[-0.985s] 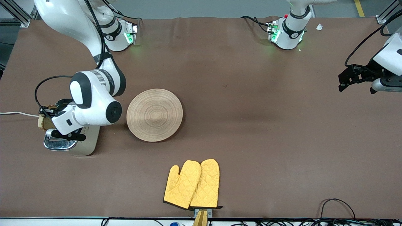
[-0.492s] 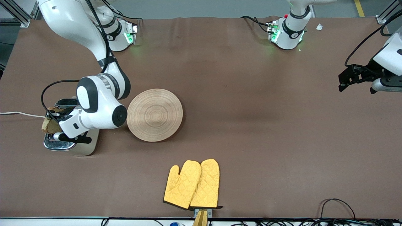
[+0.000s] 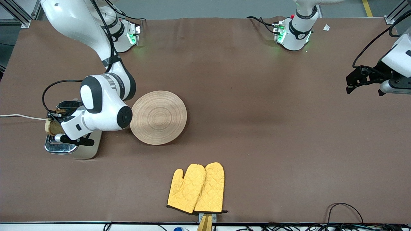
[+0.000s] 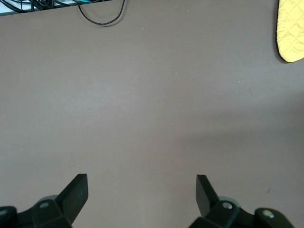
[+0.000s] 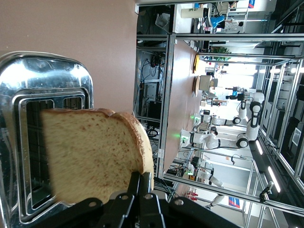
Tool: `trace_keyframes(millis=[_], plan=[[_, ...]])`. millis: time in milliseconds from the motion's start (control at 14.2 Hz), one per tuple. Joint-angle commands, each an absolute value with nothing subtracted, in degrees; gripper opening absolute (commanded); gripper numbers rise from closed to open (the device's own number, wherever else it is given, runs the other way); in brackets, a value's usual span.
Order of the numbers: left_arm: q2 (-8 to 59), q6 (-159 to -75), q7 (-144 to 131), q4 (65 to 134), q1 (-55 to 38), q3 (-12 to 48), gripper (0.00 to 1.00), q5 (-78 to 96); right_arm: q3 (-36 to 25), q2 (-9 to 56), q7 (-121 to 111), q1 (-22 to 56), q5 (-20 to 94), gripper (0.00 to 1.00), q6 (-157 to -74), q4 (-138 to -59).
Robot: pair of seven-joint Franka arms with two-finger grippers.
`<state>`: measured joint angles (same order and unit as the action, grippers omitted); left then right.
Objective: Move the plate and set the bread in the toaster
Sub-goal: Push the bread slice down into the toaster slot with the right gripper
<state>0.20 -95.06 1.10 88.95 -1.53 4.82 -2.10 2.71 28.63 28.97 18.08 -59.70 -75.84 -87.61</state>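
While pinching the bread (image 5: 92, 154) edge-on, right gripper (image 5: 140, 183) is hovering over the toaster (image 5: 45, 95), slice not yet lined up with a slot; left gripper (image 4: 141, 190) is waiting, fingers spread.

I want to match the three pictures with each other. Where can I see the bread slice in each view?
Front view: the bread slice sticks out beside the right gripper, over the toaster, at the right arm's end of the table.
Left wrist view: not in it.
Right wrist view: the slice is in the lower left, pinched by the gripper.
Shared landmark: the toaster's chrome top.
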Motion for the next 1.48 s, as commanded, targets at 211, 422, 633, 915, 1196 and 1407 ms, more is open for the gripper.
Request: trace_keyframes(millis=[211,422,633,915,1196,1407], plan=[[-0.26,-94.66,0.97,89.21,-1.58,4.48,1.0,-0.88,2.9,29.09,30.41,18.37,-59.06,0.01,-74.97,-87.1],[-0.26,-94.66,1.05,89.21,-1.58,4.48,1.0,-0.88,2.9,29.09,30.41,18.11,-58.98,0.01,-74.97,-87.19],[-0.26,-94.66,1.05,89.12,-1.58,4.48,1.0,-0.88,2.99,29.09,30.59,17.75,-58.62,0.01,-75.67,-88.67],[-0.26,-94.66,1.05,89.21,-1.58,4.48,1.0,-0.88,2.99,29.71,30.5,16.17,-58.27,0.02,-77.34,-88.77],[-0.26,-94.57,1.14,89.21,-1.58,4.48,1.0,-0.88,2.99,30.85,30.5,16.26,-58.18,0.29,-77.43,-88.33],[-0.26,-94.66,1.14,89.21,-1.58,4.48,1.0,-0.79,2.99,31.55,30.41,16.08,-57.49,1.0,-77.43,-87.89]])
